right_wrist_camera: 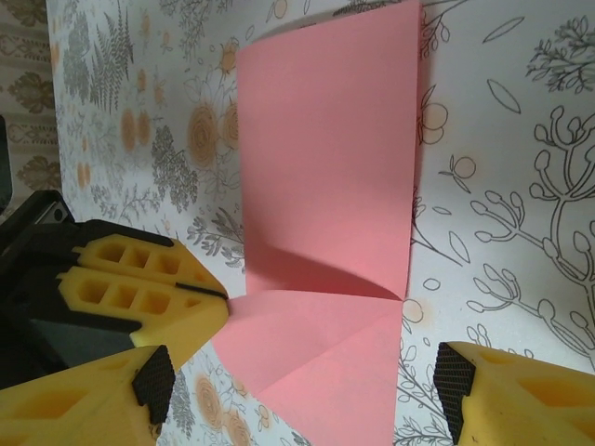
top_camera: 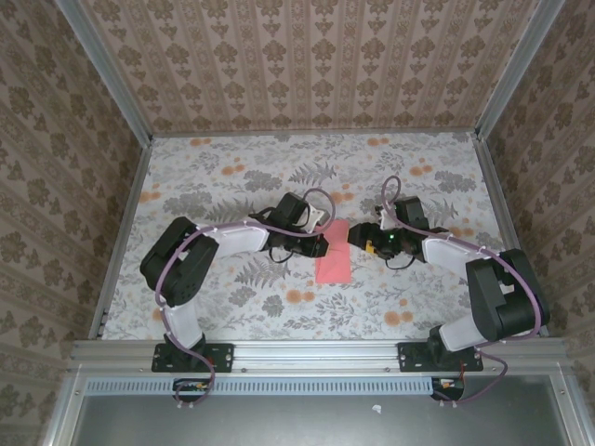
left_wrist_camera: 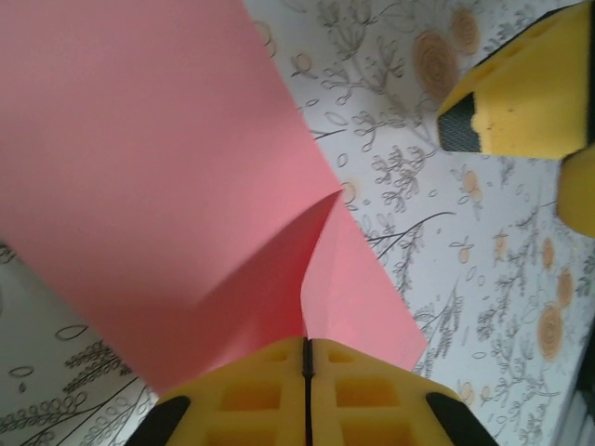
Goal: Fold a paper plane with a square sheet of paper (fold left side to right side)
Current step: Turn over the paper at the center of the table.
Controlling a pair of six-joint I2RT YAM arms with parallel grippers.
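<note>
From above, the left claw covers part of the left side of the sheet of paper (top_camera: pixel 333 263), and the left wrist camera cuts it off at the top and left. It lies mid-table on the flower-printed table (top_camera: pixel 232 177), between the arms. It is thin, smooth and salmon-pink, folded narrow, with a sharp crease across it and one flap bowed upward. The left gripper (left_wrist_camera: pixel 307 348) is pinched tight on its edge; the right gripper (right_wrist_camera: pixel 305 379) stands wide, with a blocky yellow finger (right_wrist_camera: pixel 521 400) either side of the sheet.
</note>
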